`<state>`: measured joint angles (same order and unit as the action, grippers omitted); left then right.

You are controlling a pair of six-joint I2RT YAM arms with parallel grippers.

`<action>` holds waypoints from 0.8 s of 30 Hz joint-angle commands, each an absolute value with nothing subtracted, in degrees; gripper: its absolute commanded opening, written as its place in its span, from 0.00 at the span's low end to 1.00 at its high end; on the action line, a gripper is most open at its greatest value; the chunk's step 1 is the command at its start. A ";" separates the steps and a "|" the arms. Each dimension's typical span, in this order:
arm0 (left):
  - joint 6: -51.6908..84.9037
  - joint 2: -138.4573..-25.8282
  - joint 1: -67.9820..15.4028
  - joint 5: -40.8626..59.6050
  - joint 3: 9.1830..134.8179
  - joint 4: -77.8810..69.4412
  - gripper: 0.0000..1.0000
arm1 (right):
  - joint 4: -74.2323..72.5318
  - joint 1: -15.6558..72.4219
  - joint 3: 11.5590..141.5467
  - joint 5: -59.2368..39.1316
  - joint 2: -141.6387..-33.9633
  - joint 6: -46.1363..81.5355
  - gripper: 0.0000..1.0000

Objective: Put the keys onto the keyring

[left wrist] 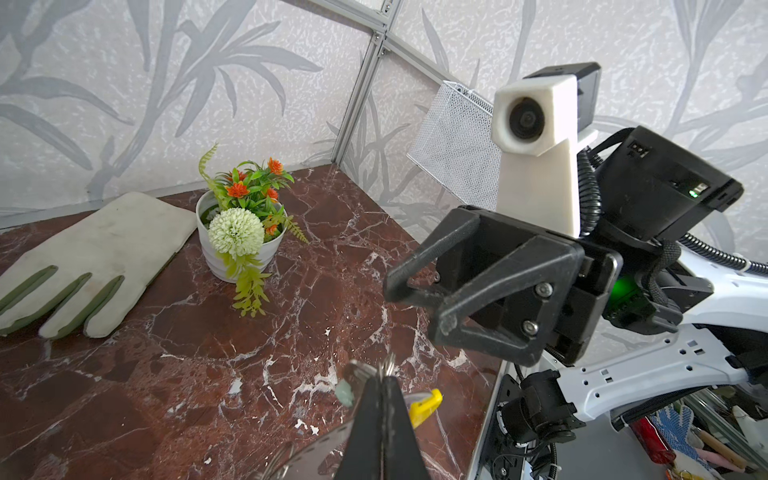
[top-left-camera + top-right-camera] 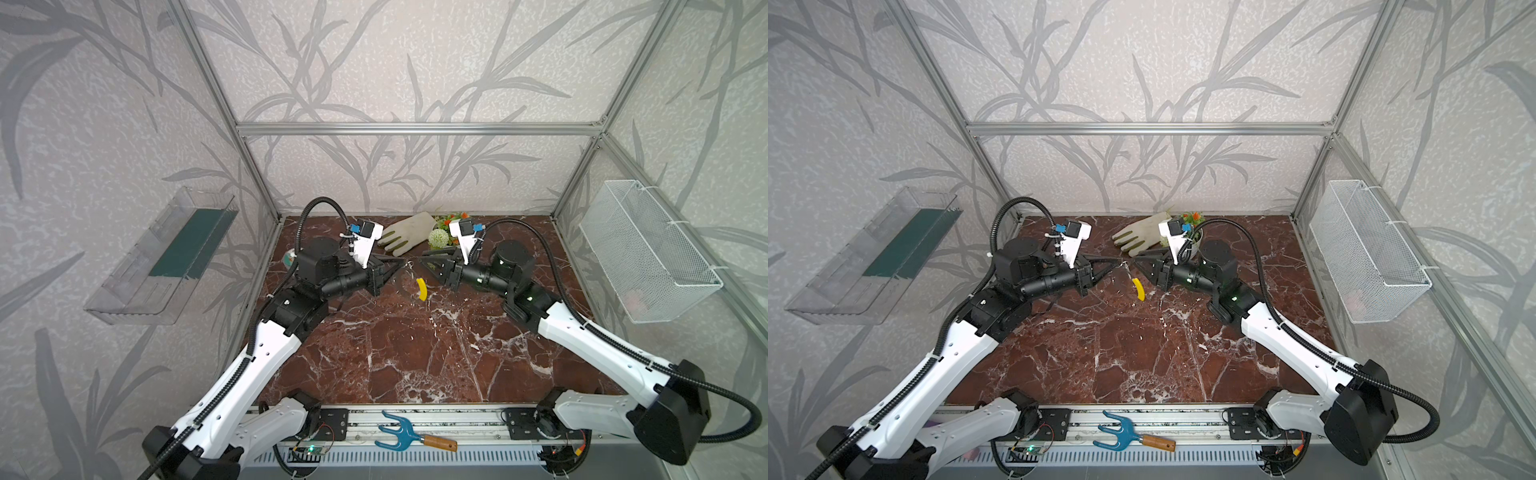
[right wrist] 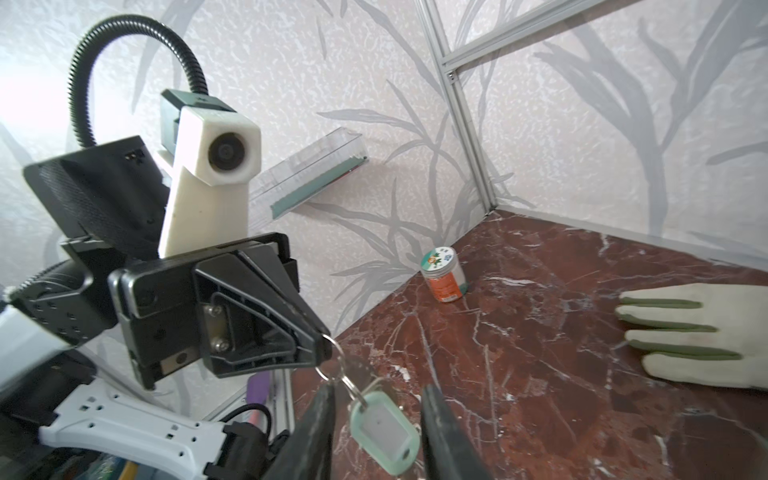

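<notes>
Above the middle of the marble table [image 2: 415, 357], our two pincers meet tip to tip. Our left gripper [image 3: 326, 348] is clamped together on the small split ring of the keys [image 3: 353, 376], so the bunch dangles from its tip. The pale oblong tag [image 3: 384, 430] hangs long-axis downward between the fingers of our right gripper [image 3: 379, 387]. Those fingers stand apart on either side of the tag and, as far as we can see, touch nothing.

We see the keyring [image 2: 422, 289] lower down and toward the front edge from that meeting point, hanging in the air well above the marble. Its yellow sleeve [image 2: 1138, 289] runs roughly front to back. The grey hoop is thin and hard to trace. We judge both arms about equally near it, the right slightly nearer the sleeve.

We count one keyring, one bunch with one tag (the number of keys we cannot tell), one gardening glove [image 2: 409, 232], one flower pot [image 1: 239, 245], one tin [image 3: 444, 276] and one hand rake [image 2: 409, 436].
</notes>
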<state>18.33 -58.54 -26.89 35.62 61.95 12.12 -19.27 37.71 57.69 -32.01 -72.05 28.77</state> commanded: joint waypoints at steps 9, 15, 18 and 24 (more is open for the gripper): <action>19.07 -59.55 -26.80 38.63 63.52 8.92 0.00 | -22.23 37.63 61.40 -39.66 -75.76 33.82 0.28; 19.32 -59.48 -26.77 39.02 63.50 8.99 0.00 | -20.92 37.62 61.44 -39.68 -76.36 33.30 0.24; 19.34 -59.47 -26.81 38.98 63.44 9.01 0.00 | -21.16 37.67 61.76 -40.68 -76.99 33.74 0.20; 19.34 -59.44 -26.78 39.07 63.45 9.14 0.00 | -21.62 37.62 61.94 -42.60 -78.02 34.45 0.15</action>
